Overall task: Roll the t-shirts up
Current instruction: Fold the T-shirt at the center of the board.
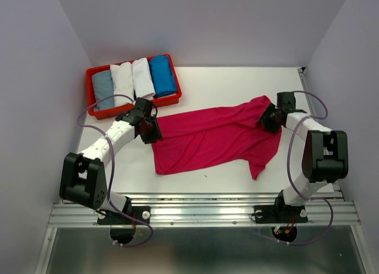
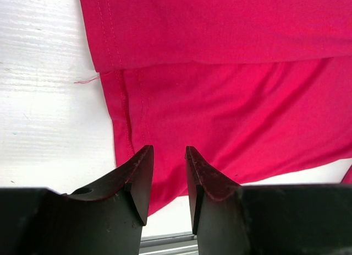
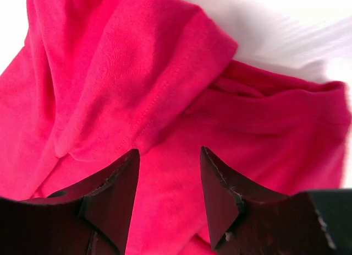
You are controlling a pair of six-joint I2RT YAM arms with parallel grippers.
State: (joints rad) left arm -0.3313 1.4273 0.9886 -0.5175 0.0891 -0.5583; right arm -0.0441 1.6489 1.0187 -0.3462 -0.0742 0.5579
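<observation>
— Where is the magenta t-shirt (image 1: 213,138) found?
— It is spread across the middle of the table (image 1: 225,84), partly folded over itself. Its left hem is seen just under the left gripper (image 2: 169,150), whose jaws are parted with nothing pinched. Its bunched right end lies under the right gripper (image 3: 169,153), likewise parted and empty.
— What room is offered?
— Bare table is seen beyond the shirt and nearer than it.
— What stands close?
— A red tray (image 1: 95,111) is set far left, just behind the left gripper. Four rolled t-shirts (image 1: 123,81) are packed in it.
</observation>
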